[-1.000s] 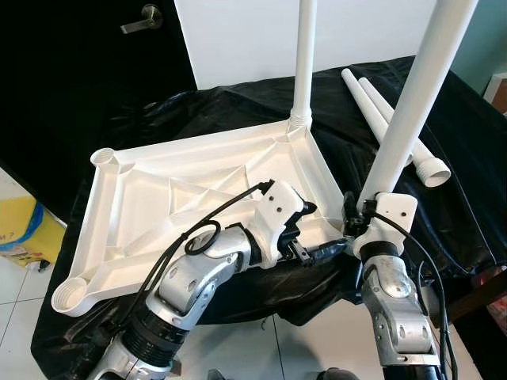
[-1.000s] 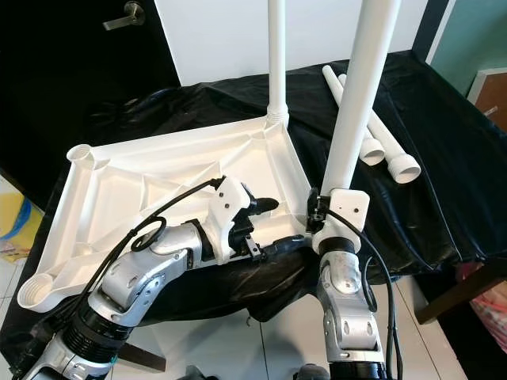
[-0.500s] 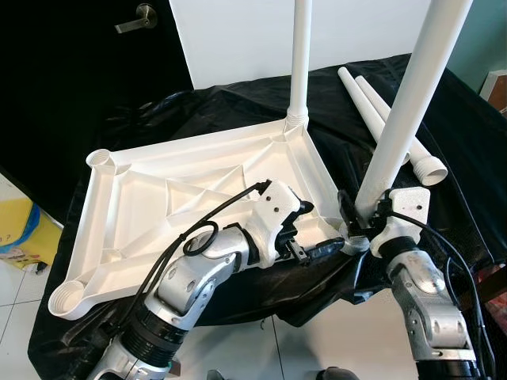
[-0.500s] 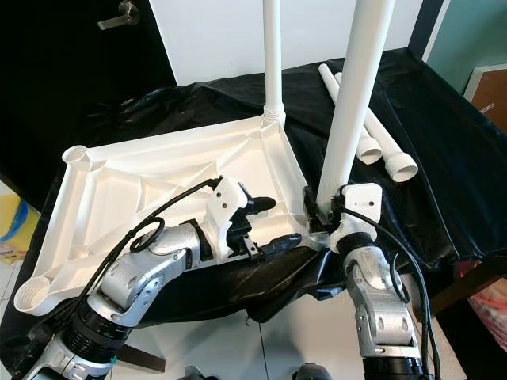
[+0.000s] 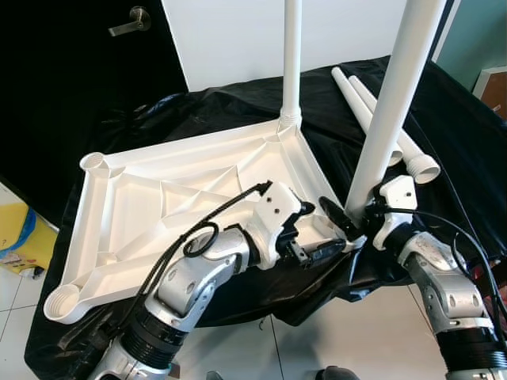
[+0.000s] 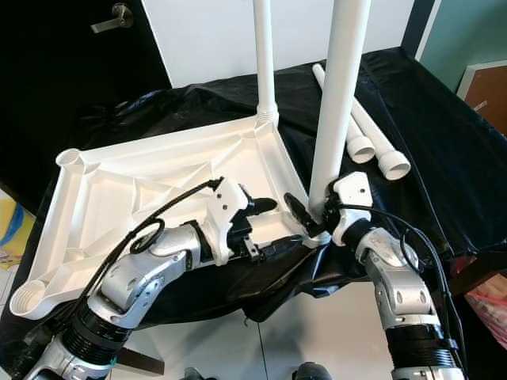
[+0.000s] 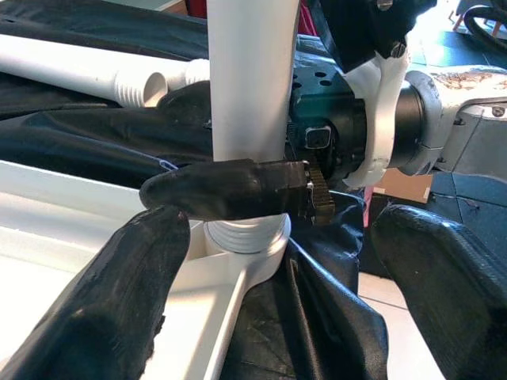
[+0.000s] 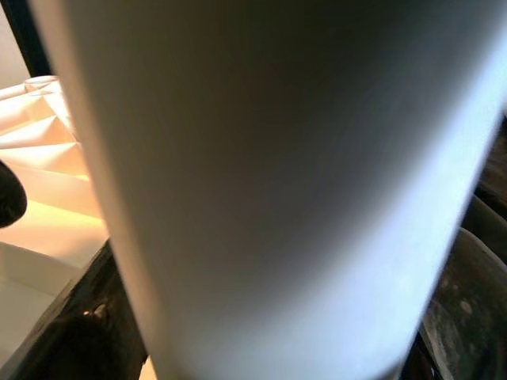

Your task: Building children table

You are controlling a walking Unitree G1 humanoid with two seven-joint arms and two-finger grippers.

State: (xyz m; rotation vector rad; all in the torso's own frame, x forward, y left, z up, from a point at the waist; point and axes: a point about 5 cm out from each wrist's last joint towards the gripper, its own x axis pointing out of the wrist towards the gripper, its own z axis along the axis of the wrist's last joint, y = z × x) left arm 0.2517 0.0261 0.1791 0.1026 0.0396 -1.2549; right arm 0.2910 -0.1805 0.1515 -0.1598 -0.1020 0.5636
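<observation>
The white tabletop (image 5: 170,202) lies upside down on a black cloth (image 5: 444,142), its two left corner sockets unfilled. The left gripper (image 5: 317,233) holds its fingers spread at the near right corner, above the rim without touching it. One leg (image 5: 291,63) stands seated in the far right socket. The right gripper (image 5: 352,226) is closed round the base of a second leg (image 5: 388,119), upright in the near right socket; seating it looks like the step in hand, calling next for a firm twist. Two spare legs (image 5: 396,134) lie right: four in all
</observation>
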